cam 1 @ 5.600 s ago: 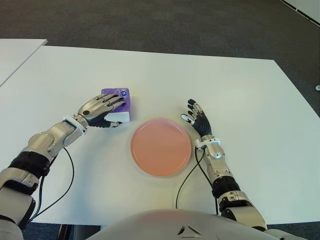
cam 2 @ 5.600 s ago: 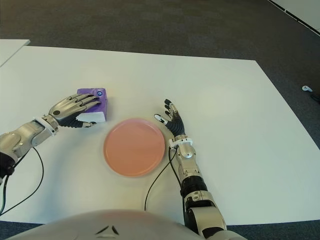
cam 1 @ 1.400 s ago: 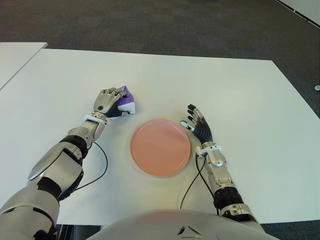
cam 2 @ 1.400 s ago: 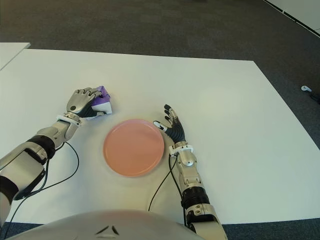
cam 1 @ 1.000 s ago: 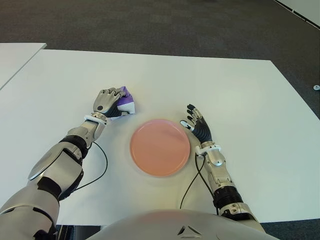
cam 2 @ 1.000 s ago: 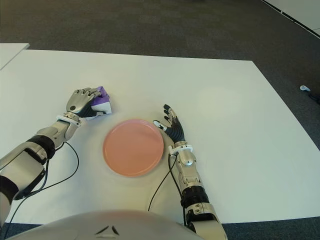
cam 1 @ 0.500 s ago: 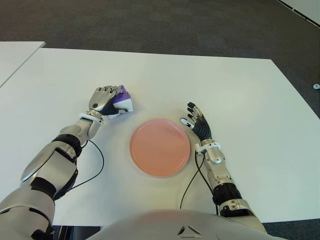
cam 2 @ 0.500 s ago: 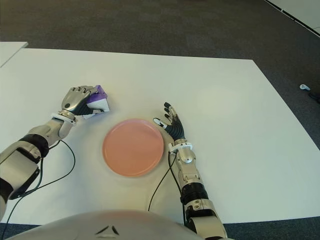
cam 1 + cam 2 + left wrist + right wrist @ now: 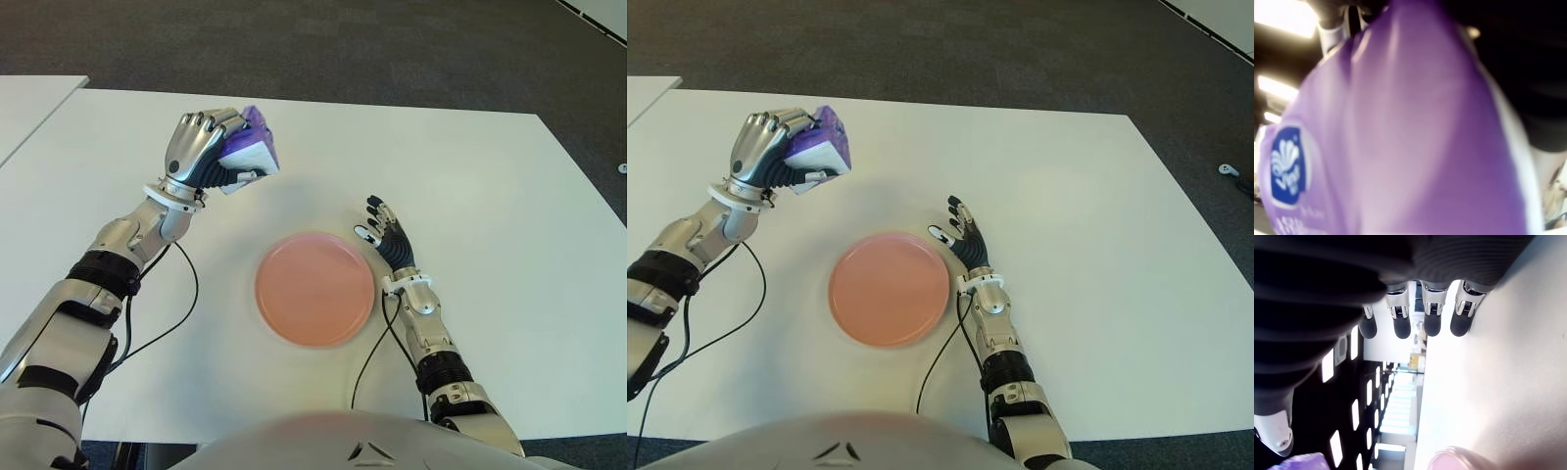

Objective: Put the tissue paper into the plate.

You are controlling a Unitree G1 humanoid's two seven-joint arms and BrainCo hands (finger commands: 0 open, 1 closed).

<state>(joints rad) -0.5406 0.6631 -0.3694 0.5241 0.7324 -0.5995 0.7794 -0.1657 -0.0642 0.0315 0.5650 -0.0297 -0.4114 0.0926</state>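
Head-camera pictures first: the left hand [image 9: 201, 147] is raised above the white table [image 9: 490, 186], its fingers curled tight round a purple and white tissue pack [image 9: 250, 152]. The pack sits in the air, up and to the left of the pink plate [image 9: 314, 288], well apart from it. The plate lies flat near the middle of the table with nothing in it. Just beside the plate's right edge shows the right hand [image 9: 390, 240], fingers spread and straight, holding nothing.

Left wrist view: the tissue pack [image 9: 1400, 147] fills nearly the whole picture, its purple face pressed close to the camera, with a blue round logo [image 9: 1286, 159] near one edge. The grasping fingers are hidden behind it.

Right wrist view: four dark fingertips [image 9: 1432, 325] stretch out straight over the table [image 9: 1508, 382], nothing between them. A bit of the plate's rim [image 9: 1457, 458] shows farther off.
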